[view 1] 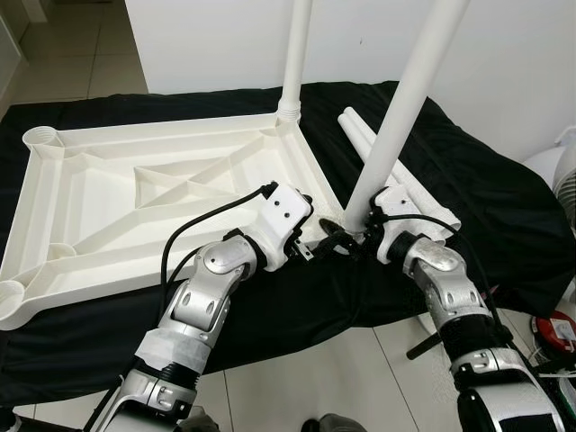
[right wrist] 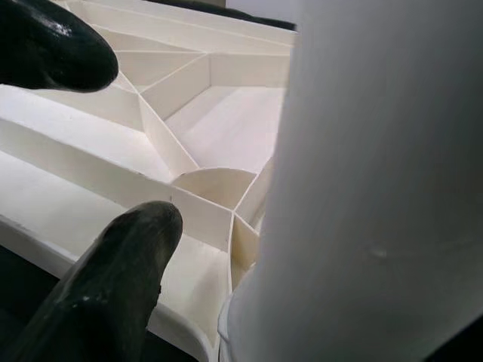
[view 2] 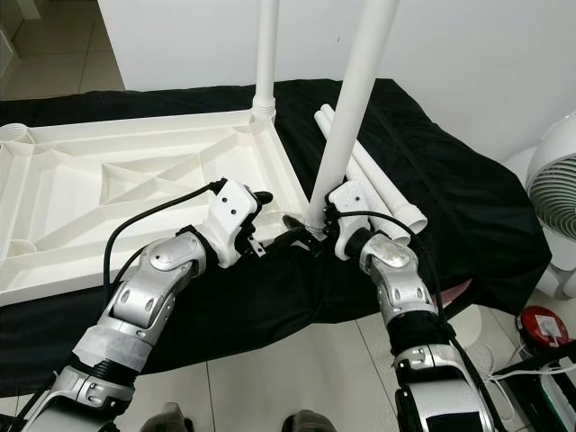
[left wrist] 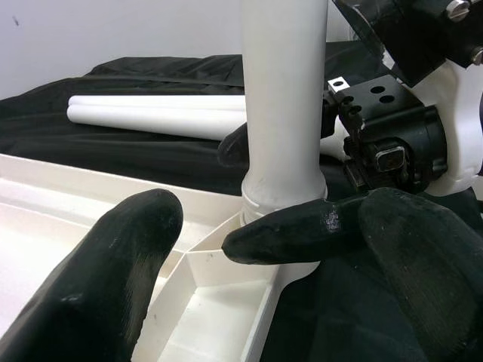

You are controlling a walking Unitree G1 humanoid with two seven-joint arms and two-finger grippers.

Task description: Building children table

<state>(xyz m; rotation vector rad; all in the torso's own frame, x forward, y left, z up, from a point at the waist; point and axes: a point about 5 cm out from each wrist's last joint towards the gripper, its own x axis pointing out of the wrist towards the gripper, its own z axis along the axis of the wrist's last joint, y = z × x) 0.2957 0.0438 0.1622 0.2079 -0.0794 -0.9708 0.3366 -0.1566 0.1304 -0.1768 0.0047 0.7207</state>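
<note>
No readable text, labels, brands or numbers

No lettering, number or sign can be made out on any surface shown; the white plastic parts, the black cloth and the arm housings are seen without legible markings.
</note>
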